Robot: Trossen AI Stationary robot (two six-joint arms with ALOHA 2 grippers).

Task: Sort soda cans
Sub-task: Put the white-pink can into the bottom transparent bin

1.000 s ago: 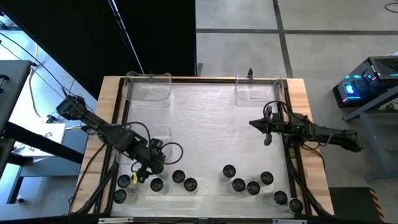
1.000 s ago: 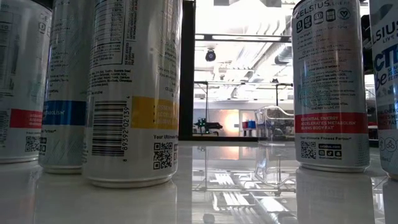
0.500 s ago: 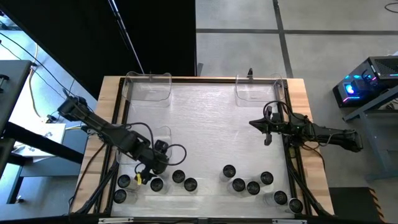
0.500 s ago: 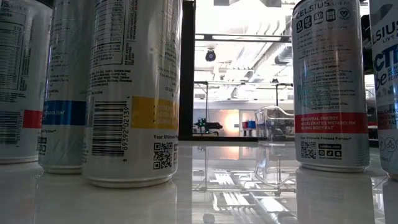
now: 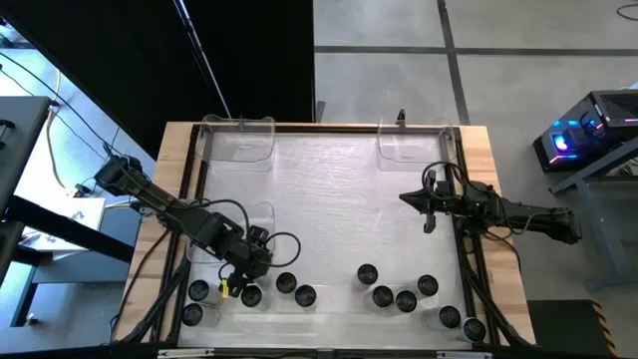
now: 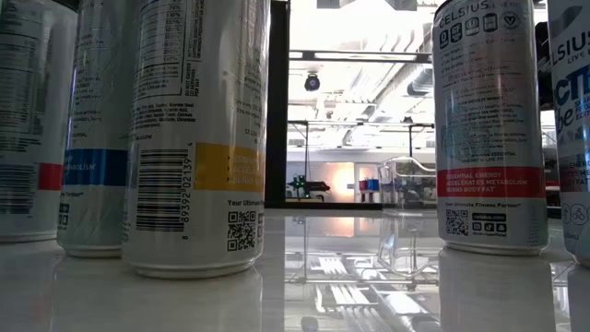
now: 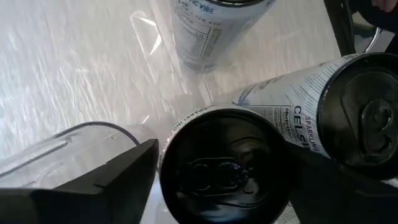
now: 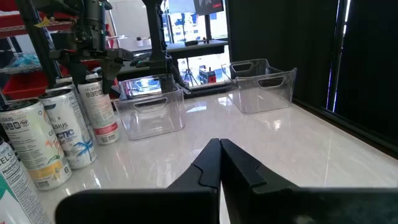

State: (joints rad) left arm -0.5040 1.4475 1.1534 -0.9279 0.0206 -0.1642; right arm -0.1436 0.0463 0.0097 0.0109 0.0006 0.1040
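One clear tray (image 5: 261, 212) sits just beside the left claw (image 5: 233, 282), while a far-left tray (image 5: 237, 142) and far-right tray (image 5: 413, 146) stand well beyond it on the white table (image 5: 329, 199).

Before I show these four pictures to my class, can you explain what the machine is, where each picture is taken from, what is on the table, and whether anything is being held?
Two dark robot arms work at a white table. One picture looks straight down, one looks level along the tabletop, and two come from cameras on the wrists. Soda cans stand in two clusters near the front edge; clear plastic trays sit at the back and left. The left tool is down among the left cluster, its open fingers either side of one can, not yet gripping. The right tool waits shut near the right edge, holding nothing.
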